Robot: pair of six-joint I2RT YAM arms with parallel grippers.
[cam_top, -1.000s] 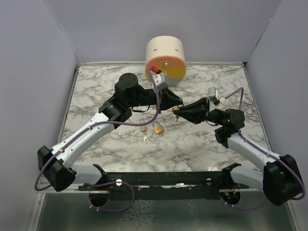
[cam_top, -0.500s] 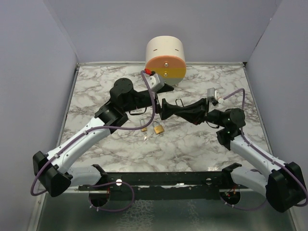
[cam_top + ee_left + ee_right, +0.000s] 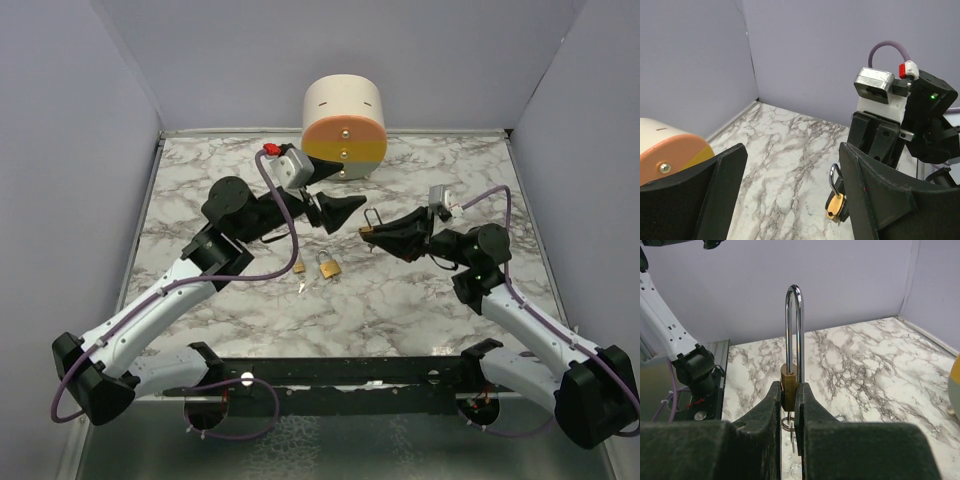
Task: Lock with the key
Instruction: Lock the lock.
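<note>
Your right tool (image 3: 372, 231) is clamped tight on the brass body of a long-shackle padlock (image 3: 788, 381) and holds it above the marble worktop (image 3: 400, 300). Your left tool (image 3: 338, 207) hangs near it, facing it, with jaws spread wide and gripping nothing. A second padlock (image 3: 329, 266) lies on the worktop between the arms, with keys (image 3: 299, 270) just beside it.
</note>
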